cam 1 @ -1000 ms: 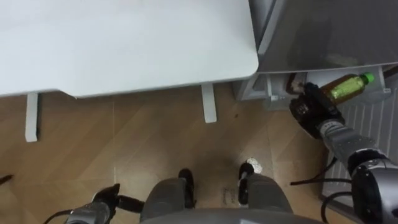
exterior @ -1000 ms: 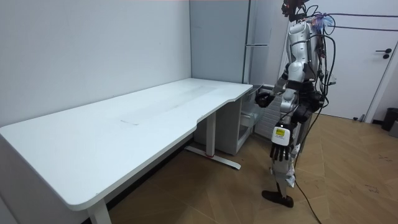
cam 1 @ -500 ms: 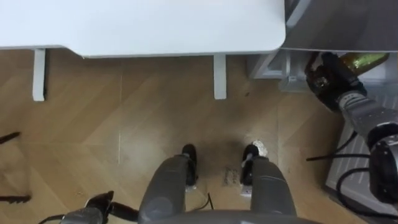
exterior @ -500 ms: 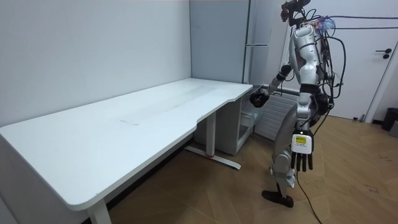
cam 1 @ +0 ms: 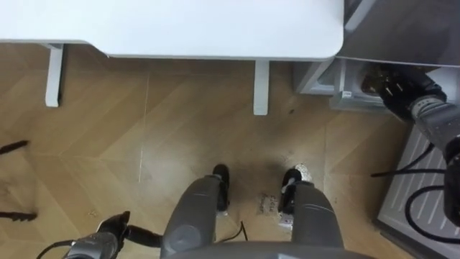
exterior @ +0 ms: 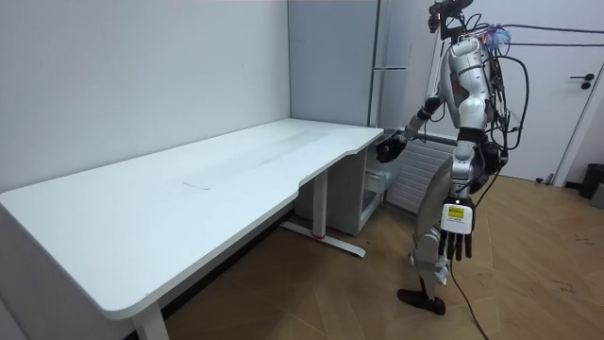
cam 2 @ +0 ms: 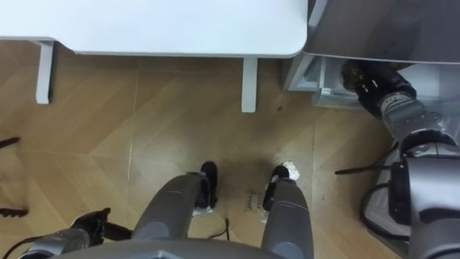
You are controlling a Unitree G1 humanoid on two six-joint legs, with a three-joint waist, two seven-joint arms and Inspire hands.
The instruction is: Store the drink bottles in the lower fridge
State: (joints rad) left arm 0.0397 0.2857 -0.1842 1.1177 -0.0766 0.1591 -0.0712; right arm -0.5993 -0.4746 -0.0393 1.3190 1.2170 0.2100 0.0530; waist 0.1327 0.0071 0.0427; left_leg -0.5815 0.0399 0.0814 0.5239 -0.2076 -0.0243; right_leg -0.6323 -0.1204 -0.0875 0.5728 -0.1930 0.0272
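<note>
My right hand (cam 1: 390,84) reaches into the open lower fridge compartment (cam 1: 343,92), just past the white desk's corner; its dark fingers look loosened and I see nothing in them. The same hand (cam 2: 368,80) lies over the compartment's white front edge. In the room view I stand at the desk's end, facing the fridge (exterior: 376,179), with the right hand (exterior: 387,148) held out towards it. My left hand (exterior: 456,242) hangs at my side with straight fingers, and it is at the lower left (cam 1: 108,237) in the eye views.
The white desk (cam 1: 180,29) spans the top, with its legs (cam 1: 261,88) on the wood floor. The fridge's grey door (cam 1: 402,32) hangs over the compartment. A white slatted panel (cam 1: 424,180) and dark cables lie on the floor at the right.
The green bottle held by my right hand one second ago is mostly hidden behind the hand now. That hand pushed further into the compartment and its fingers uncurled. The camera has shifted.
</note>
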